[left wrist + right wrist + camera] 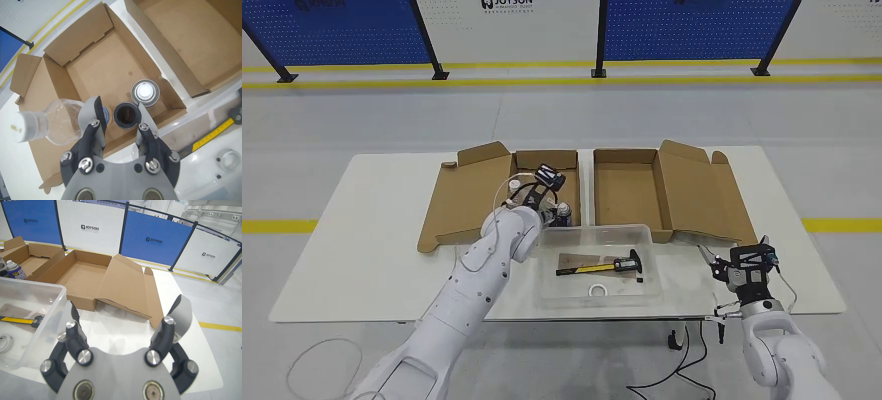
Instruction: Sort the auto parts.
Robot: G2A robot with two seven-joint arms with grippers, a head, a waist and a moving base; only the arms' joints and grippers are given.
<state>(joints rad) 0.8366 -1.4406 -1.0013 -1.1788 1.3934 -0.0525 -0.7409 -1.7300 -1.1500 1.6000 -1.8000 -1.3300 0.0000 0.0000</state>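
Left cardboard box (105,62): open on the white table (362,240), holding three items upright along its near wall, namely a clear bottle (60,121) with a white cap, a black-rimmed cylinder (125,117) and a spray can (145,92), standing close together. Left gripper (119,103): above that row, jaws apart, one finger between bottle and cylinder, the other on the cylinder's far side beside the spray can; no grip visible. Right cardboard box (85,275): open, just beside the first. Clear plastic bin (562,295): in front of both boxes, containing a yellow caliper (602,266) and a metal ring (597,291). Right gripper (125,301): above bare table beside the bin, jaws wide apart, holding nothing.
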